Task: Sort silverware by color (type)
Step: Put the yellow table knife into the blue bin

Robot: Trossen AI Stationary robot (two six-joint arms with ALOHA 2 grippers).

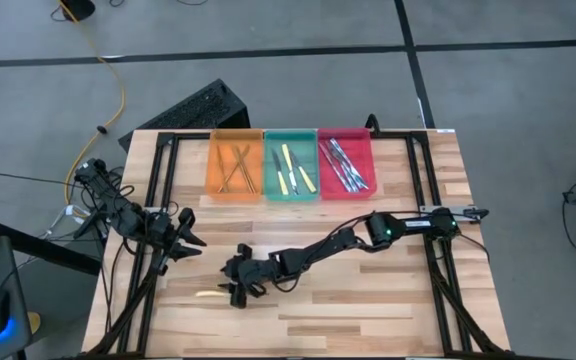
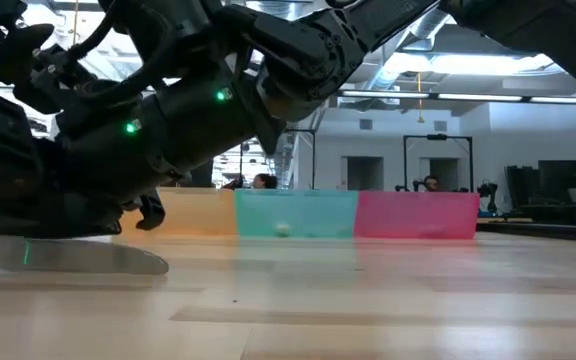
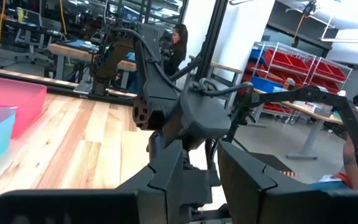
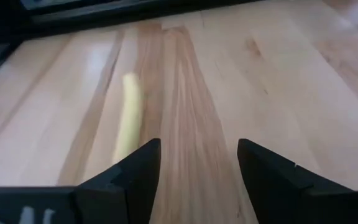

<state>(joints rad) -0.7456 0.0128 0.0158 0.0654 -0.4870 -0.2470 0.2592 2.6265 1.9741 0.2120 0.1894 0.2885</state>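
Note:
One pale yellow utensil (image 1: 208, 294) lies flat on the wooden table near its front left. My right gripper (image 1: 232, 288) hangs low over the table right beside it, open and holding nothing. In the right wrist view the utensil (image 4: 129, 118) lies just outside one finger (image 4: 143, 169), not between the two. At the far edge, thin bronze pieces (image 1: 234, 168) lie in the orange tray, yellow-handled ones (image 1: 290, 170) in the green tray and silver ones (image 1: 343, 165) in the red tray. My left gripper (image 1: 190, 238) waits at the table's left, slightly open.
The orange tray (image 1: 212, 170), green tray (image 1: 269, 172) and red tray (image 1: 371, 165) stand side by side along the far edge. Black frame rails (image 1: 158, 200) run down both table sides. Bare wood lies between the trays and my right arm (image 1: 328, 245).

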